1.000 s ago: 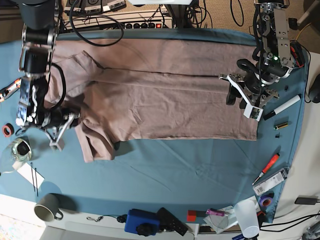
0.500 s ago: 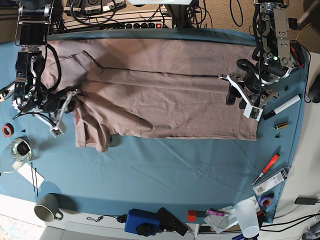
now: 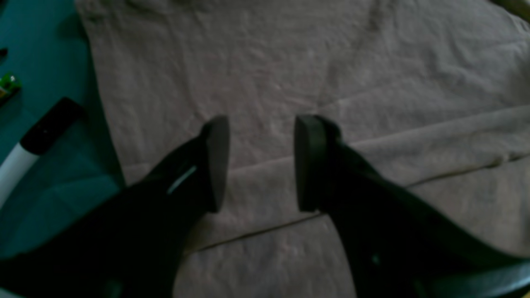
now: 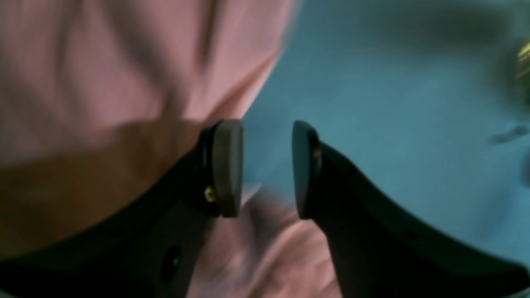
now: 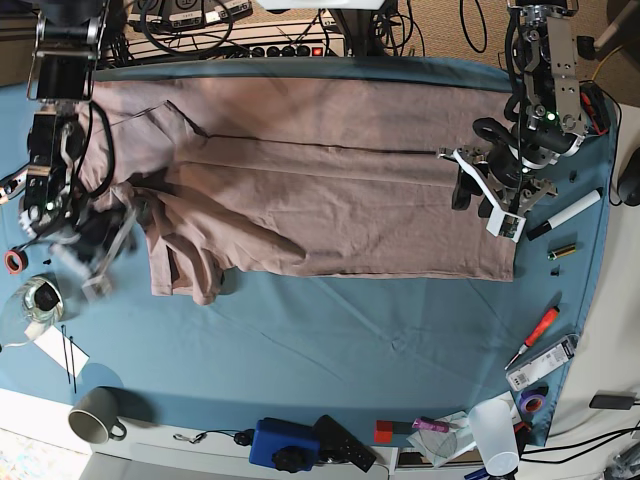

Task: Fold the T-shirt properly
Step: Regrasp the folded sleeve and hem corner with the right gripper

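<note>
Your T-shirt (image 5: pixel 320 180) lay spread across the blue-teal table cloth (image 5: pixel 330 340), stretching from near the right arm's side over to the left arm's side. A long fold line ran across it, so one lengthwise fold looked done – the far strip laid over the body. The sleeve end was bunched and rumpled by the right gripper (image 5: pixel 100 250), not flat.

Right gripper: jaws parted in the wrist view, nothing between the pads (image 4: pixel 225 165), pink cloth just beside and below them, blurred. You had no hold on the shirt there.

Left gripper (image 5: pixel 490 195): jaws wide apart over the hem end, fabric showing between the fingertips (image 3: pixel 217 161) but not pinched. It hovered over the cloth.

A marker (image 5: pixel 565 215) lay on the table cloth just beside the hem end.

Judged progress: early to middle. Left to do, as far as you could see – flatten the bunched sleeve, fold the near long side in, then fold crosswise into a compact packet.
</note>
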You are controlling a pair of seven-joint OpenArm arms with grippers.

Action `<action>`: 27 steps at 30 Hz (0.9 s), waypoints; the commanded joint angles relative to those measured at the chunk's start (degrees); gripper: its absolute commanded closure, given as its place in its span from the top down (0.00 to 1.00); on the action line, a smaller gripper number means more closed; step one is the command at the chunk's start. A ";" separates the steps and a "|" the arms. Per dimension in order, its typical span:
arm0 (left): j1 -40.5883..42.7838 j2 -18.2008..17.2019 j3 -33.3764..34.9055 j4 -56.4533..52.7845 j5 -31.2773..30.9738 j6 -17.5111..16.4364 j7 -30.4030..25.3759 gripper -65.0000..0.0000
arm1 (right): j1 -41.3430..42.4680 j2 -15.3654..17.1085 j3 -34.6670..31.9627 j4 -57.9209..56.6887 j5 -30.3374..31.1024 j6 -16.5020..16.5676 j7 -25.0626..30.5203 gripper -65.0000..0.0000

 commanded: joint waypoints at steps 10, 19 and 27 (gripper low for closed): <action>-0.42 -0.46 -0.15 0.92 -0.57 -0.02 -1.38 0.40 | 13.57 -5.25 0.59 -16.59 -1.81 -0.59 3.85 0.32; -0.44 -0.46 -0.15 0.92 -0.57 -0.02 -1.40 0.40 | 14.86 -9.09 0.59 -22.27 -9.27 0.59 2.62 0.32; -0.44 -0.46 -0.15 0.92 -0.57 -0.02 -1.40 0.40 | 14.84 -9.07 0.59 -26.10 -11.67 0.00 2.69 0.32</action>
